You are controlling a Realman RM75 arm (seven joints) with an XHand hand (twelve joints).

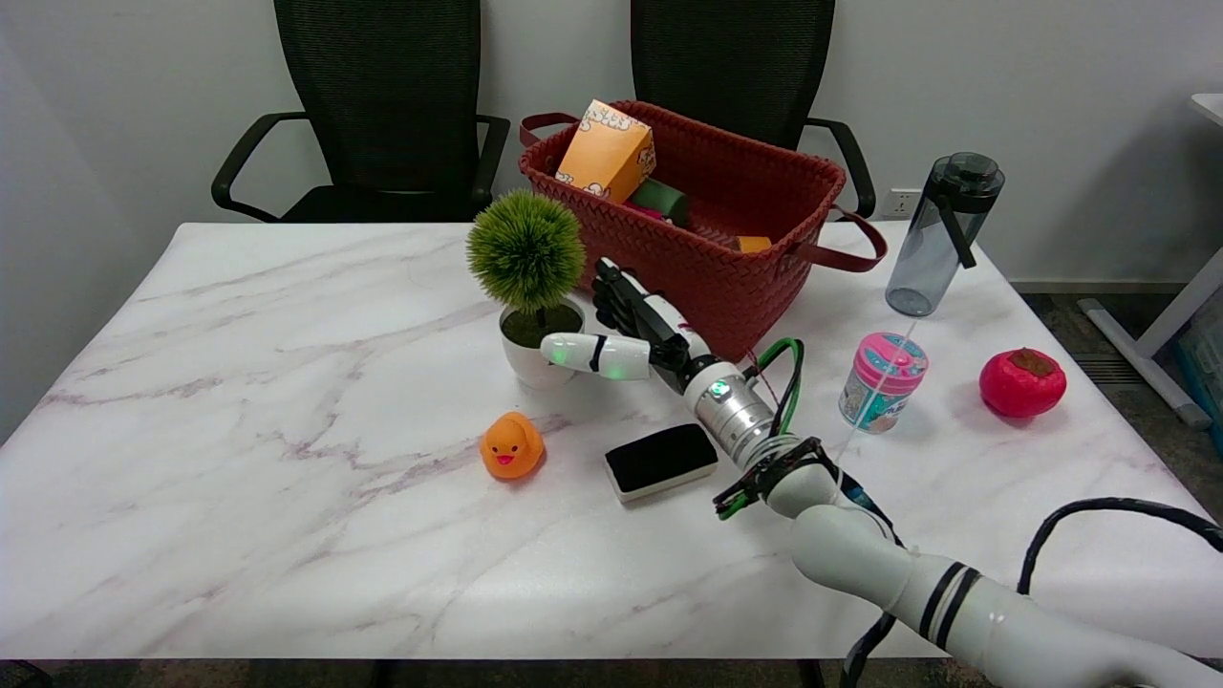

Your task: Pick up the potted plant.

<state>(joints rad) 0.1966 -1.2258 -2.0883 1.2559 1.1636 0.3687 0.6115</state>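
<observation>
Now we see potted plant point(531, 287) upright, long axis vertical | right hand point(626, 330) beside pot, thumb across its front; grasp unclear

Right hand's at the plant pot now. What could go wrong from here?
1. The right hand reaches the potted plant from the side, its thumb across the low white pot; whether it grips yet is unclear. The tall green ball could tip it.
2. The red basket sits right behind the fingers and could get bumped.
3. The rubber duck lies close below.
</observation>
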